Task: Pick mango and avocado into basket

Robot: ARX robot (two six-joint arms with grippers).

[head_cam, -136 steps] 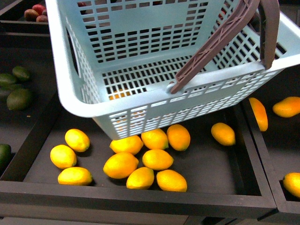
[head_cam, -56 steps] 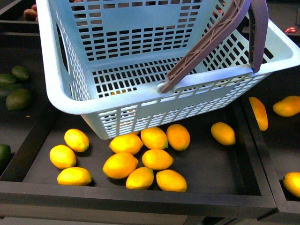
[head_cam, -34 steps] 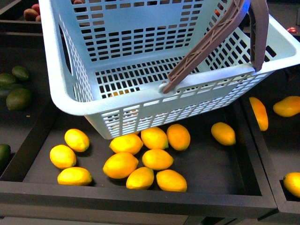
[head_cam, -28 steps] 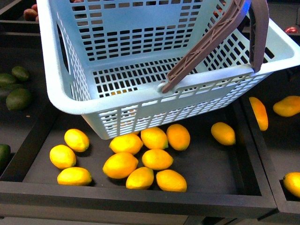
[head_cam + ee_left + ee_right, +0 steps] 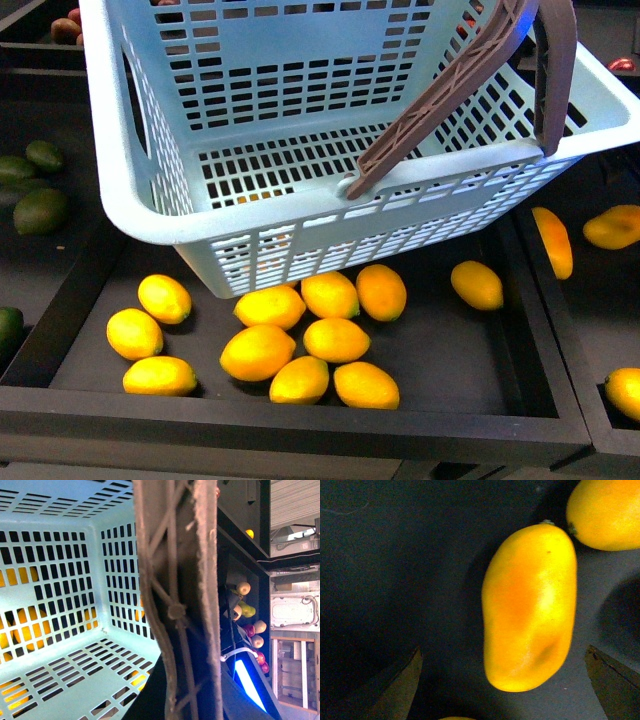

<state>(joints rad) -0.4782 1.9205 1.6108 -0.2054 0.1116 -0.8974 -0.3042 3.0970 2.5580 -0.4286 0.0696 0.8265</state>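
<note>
Slickness and bruising are expected of the smooth oblong yellow-orange mango (image 5: 530,610); a mid-body hold is advised; the right end effector (image 5: 502,652) is spread wide.

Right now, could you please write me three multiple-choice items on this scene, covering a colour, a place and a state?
1. The basket is: A red; B black; C light teal.
2. The avocados lie: A in the basket; B in the compartment left of the lemons; C right of the lemons.
3. The right gripper is: A open, a fingertip either side of the mango; B shut on the mango; C shut on a lemon.
Key: C, teal lattice walls; B, dark green fruit far left; A, both fingertips stand clear.
</note>
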